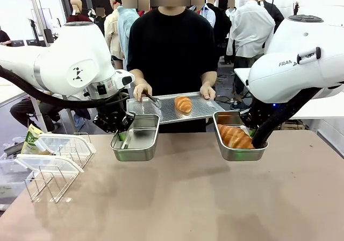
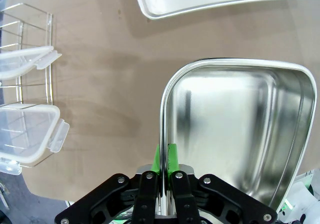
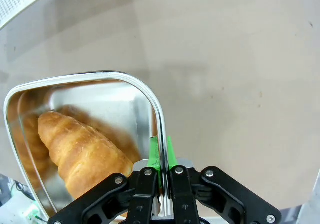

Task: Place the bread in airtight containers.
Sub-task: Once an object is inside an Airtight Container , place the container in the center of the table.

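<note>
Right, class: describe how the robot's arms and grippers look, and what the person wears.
The left arm and right arm are white, rounded shells with black cables; the right bears grey lettering. The left gripper and right gripper are black, with bolted links and green-padded fingers. The person wears a black short-sleeved top.

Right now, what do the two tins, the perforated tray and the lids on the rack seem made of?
The empty tin and the bread tin: polished steel, apparently, with mirror-like reflections. The perforated tray: duller matte metal, possibly aluminium. The lids: transparent plastic, likely, with whitish rims.
</note>
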Motion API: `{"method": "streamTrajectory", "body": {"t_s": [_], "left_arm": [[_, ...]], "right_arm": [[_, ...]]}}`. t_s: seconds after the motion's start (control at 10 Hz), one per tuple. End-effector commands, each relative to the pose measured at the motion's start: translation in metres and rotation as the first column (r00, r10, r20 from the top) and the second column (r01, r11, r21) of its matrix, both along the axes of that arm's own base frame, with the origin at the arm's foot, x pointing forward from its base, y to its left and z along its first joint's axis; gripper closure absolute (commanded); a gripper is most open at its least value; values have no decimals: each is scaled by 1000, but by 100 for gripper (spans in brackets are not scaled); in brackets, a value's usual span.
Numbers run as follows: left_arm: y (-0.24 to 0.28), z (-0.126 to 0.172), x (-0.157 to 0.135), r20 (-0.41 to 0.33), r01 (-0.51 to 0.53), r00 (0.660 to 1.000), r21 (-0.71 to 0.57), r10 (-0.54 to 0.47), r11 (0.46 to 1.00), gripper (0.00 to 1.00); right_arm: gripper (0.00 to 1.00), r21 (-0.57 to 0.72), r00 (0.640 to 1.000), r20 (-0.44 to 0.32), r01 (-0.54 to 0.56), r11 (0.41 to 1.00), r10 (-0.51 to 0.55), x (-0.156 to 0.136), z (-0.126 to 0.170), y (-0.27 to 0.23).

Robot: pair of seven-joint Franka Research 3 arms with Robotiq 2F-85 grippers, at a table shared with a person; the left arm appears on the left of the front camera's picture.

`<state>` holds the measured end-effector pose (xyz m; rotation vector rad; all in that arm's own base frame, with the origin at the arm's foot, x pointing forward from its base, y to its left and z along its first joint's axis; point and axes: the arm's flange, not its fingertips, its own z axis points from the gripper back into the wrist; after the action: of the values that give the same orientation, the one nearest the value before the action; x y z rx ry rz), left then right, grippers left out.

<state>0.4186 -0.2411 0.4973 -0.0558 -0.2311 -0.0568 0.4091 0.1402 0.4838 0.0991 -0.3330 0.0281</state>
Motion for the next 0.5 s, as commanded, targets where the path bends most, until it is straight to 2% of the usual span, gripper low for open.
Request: {"method": "streamTrajectory", "body": {"t_s": [0.0, 0.4], "left_arm": [[1, 4, 1, 6, -2, 1000, -3, 2, 1000, 100], [1, 4, 1, 6, -2, 1000, -3, 2, 1000, 100]], "right_arm": [[100, 7, 1000, 4, 6, 1000, -6, -1, 2, 1], [100, 7, 1000, 4, 6, 1000, -6, -1, 2, 1]]}}
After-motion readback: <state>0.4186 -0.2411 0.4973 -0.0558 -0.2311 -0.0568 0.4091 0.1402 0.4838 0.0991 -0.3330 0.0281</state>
